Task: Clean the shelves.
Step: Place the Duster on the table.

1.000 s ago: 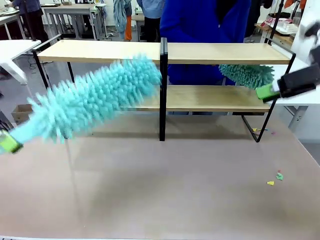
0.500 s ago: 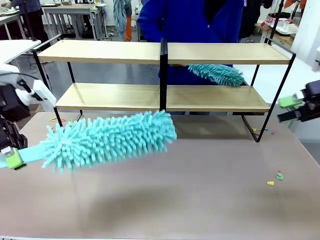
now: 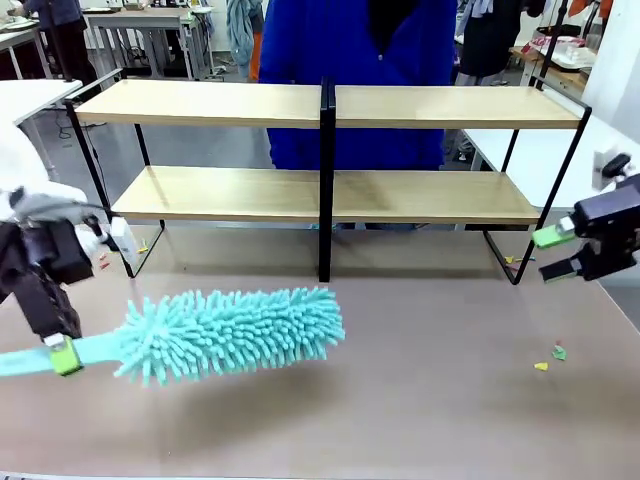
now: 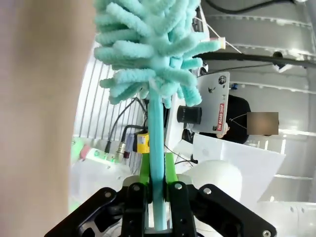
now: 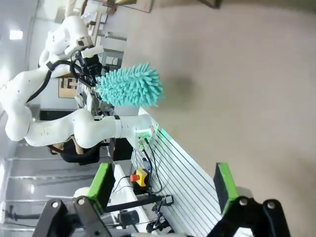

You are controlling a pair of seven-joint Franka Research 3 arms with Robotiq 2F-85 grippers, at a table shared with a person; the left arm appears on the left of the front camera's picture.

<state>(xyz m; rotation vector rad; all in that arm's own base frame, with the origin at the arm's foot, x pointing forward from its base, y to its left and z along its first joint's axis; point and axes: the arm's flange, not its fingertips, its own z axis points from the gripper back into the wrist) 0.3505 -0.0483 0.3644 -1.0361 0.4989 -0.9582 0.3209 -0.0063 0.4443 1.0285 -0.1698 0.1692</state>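
The shelves [image 3: 420,108], four light wooden boards in a black frame, stand across the far side of the table. My left gripper [image 3: 62,355] is shut on the flat handle of a fluffy teal duster [image 3: 232,330], which lies almost level just above the table in front of the shelves' left half. In the left wrist view the handle [image 4: 158,163] runs up between the shut fingers of my left gripper [image 4: 158,197] to the duster head [image 4: 153,49]. My right gripper [image 3: 553,255] hangs open off the shelves' right end, holding nothing. The right wrist view shows that gripper [image 5: 163,182] with its green pads [image 5: 103,180] wide apart and the duster [image 5: 131,85] far off.
A person in a blue top [image 3: 360,80] stands right behind the shelves. Small coloured scraps [image 3: 548,360] lie on the table at the right, more by the shelf foot [image 3: 520,262]. White tables stand at the far left [image 3: 30,95] and right [image 3: 530,150].
The left duster came down from in front of the shelves to low over the table. The darker duster over the lower right shelf slid left and left the view. My right gripper came down.
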